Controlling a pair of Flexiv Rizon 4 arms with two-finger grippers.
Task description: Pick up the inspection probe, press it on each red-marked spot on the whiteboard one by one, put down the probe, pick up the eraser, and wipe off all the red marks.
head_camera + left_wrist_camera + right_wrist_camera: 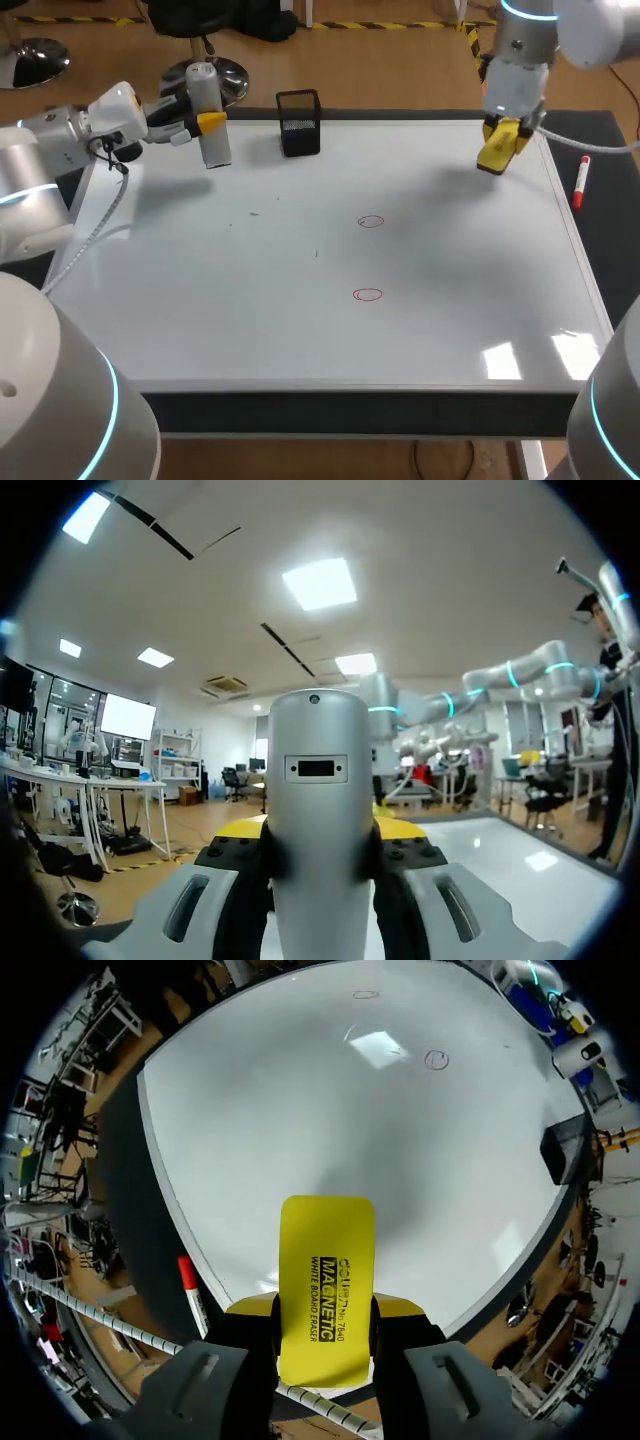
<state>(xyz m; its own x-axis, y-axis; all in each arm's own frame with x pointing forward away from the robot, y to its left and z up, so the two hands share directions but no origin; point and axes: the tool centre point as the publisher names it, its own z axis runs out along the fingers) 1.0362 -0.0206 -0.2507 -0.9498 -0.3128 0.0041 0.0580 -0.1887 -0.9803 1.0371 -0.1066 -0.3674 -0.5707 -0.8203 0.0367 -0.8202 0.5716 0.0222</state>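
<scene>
The silver cylindrical probe [208, 115] is held upright above the whiteboard's [250, 300] far left corner, with my left gripper [204, 124] shut on it. In the left wrist view the probe [320, 800] fills the gap between the fingers of the left gripper [320, 836]. My right gripper [503, 137] is shut on the yellow eraser [497, 150], hanging over the board's far right corner. The right wrist view shows the eraser [327, 1280] clamped from both sides in the right gripper [326, 1312]. Two red circles [371, 221] [368, 294] are drawn mid-board; the red circles [436, 1059] [366, 995] also lie nearer to me than the eraser.
A black mesh holder [299, 123] stands at the board's far edge, right of the probe. A red marker [580, 182] lies on the dark mat beside the board's right edge, near the right gripper. The marker [192, 1295] sits beside the eraser in the right wrist view.
</scene>
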